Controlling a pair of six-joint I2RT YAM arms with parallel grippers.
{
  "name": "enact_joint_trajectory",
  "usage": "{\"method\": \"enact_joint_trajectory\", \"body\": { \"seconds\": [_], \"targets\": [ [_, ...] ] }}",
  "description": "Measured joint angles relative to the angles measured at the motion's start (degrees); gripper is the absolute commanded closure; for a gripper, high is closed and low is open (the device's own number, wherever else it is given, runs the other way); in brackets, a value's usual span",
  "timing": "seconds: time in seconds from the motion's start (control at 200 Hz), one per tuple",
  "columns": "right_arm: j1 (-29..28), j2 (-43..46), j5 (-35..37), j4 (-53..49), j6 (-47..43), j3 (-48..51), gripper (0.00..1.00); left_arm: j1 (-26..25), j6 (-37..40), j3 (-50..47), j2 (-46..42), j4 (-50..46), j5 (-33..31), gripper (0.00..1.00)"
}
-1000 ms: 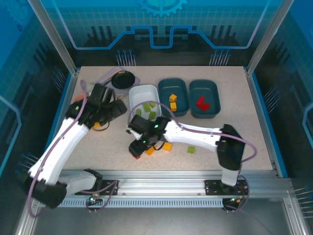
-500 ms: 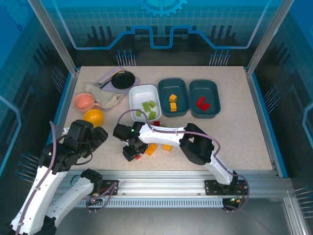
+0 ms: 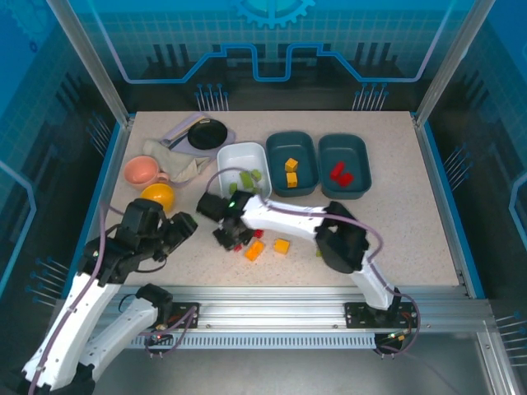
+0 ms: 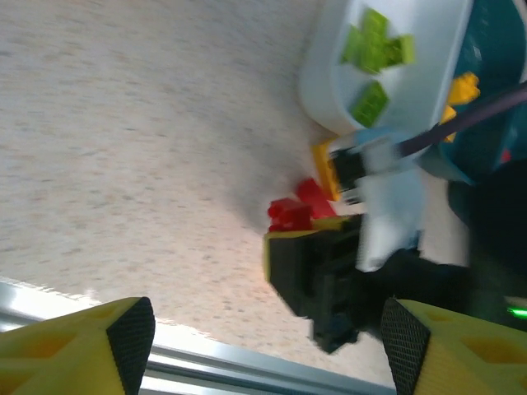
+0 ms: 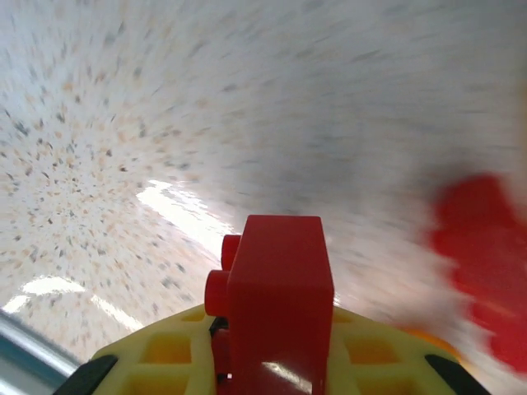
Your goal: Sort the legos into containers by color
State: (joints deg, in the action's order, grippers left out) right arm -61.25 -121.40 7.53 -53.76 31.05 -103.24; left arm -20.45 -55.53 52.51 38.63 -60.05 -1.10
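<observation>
Seen from above, the right arm rises from its base at lower right, folds at an elbow right of center and stretches left across the table (image 3: pixel 412 214). The right gripper (image 3: pixel 229 239) sits low at mid-frame, just below the white tray (image 3: pixel 239 150). Its wrist camera shows the right gripper (image 5: pixel 272 346) clamped on a red brick (image 5: pixel 276 280), studs facing left, over the speckled surface. A second red shape (image 5: pixel 482 263) is blurred at the right edge.

The left arm climbs from the lower left corner. The left gripper (image 3: pixel 183 226) points right toward its partner, near it but apart. In its wrist view the left gripper (image 4: pixel 268 333) has its yellow fingers (image 4: pixel 123 333) spread wide, holding nothing. Ahead of it lie loose red bricks (image 4: pixel 296 210).

Green bricks (image 3: pixel 247 177) lie in the white tray, orange-yellow bricks (image 3: pixel 291 169) in the middle tray (image 3: pixel 290 138) and red ones (image 3: pixel 339 173) in the right tray (image 3: pixel 343 141). Two orange bricks (image 3: pixel 254 249) lie loose at lower center.
</observation>
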Motion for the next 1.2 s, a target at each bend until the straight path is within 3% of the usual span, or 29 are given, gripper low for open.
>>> {"method": "enact_joint_trajectory", "body": {
  "seconds": [0.11, 0.26, 0.37, 0.54, 0.7, 0.945, 1.195],
  "targets": [
    [8.0, 10.5, 1.0, 0.4, -0.7, 3.6, 0.86, -1.6, 0.9, -0.3, 5.8, 7.3, 4.3, 0.24],
    [27.5, 21.4, 1.3, 1.5, -3.0, 7.8, 0.86, -7.0, 2.1, 1.9, 17.4, 16.2, 6.6, 0.24],
    [40.0, 20.8, 0.4, 1.9, -4.5, 8.4, 0.86, -10.5, 3.3, 6.3, 26.6, 21.5, 7.1, 0.25],
    [51.3, 11.9, -4.2, 2.3, -5.0, 3.8, 0.86, -14.0, 5.0, 14.0, 38.7, 25.6, 7.2, 0.25],
    [55.6, -0.5, -7.7, 2.4, -5.0, -6.5, 0.86, -15.4, 6.4, 18.5, 46.1, 26.9, 7.3, 0.25],
    [56.4, -14.9, -11.0, 0.5, -3.8, -21.9, 0.81, -16.7, 8.0, 21.6, 50.9, 25.8, 7.2, 0.25],
    [57.8, -19.7, -13.0, -3.0, -2.5, -25.2, 0.54, -19.0, 10.5, 21.7, 51.3, 20.2, 6.2, 0.27]
  ]
}}
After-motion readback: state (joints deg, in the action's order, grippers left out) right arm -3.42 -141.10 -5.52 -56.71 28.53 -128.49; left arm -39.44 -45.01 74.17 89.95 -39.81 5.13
